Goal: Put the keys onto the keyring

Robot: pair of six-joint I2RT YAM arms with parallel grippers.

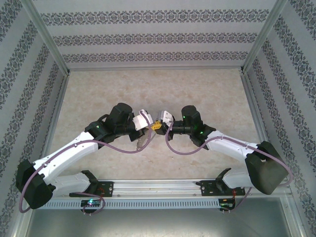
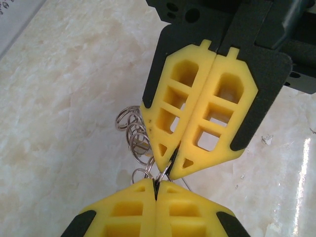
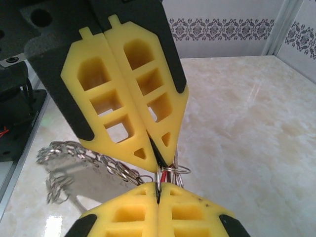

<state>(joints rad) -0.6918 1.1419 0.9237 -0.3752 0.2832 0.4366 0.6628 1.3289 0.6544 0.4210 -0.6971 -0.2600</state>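
Left gripper [image 2: 156,187] and right gripper [image 3: 158,190] tip to tip, both clamped on keyring [image 3: 94,158], table [image 3: 247,128] beneath keyring, yellow fingers [image 2: 210,158] hiding the pinch

left wrist: left claw [image 2: 156,190] cut off by bottom edge; keyring [image 2: 129,121] coils partly behind right claw [image 2: 171,162] | right wrist: red sliver [image 3: 162,173], possibly a key, mostly hidden between claw tips | top: pinched items too small to tell

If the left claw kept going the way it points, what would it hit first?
The right gripper, shut and pointing straight back at it, tips almost touching; just a thin metal ring sits between them.
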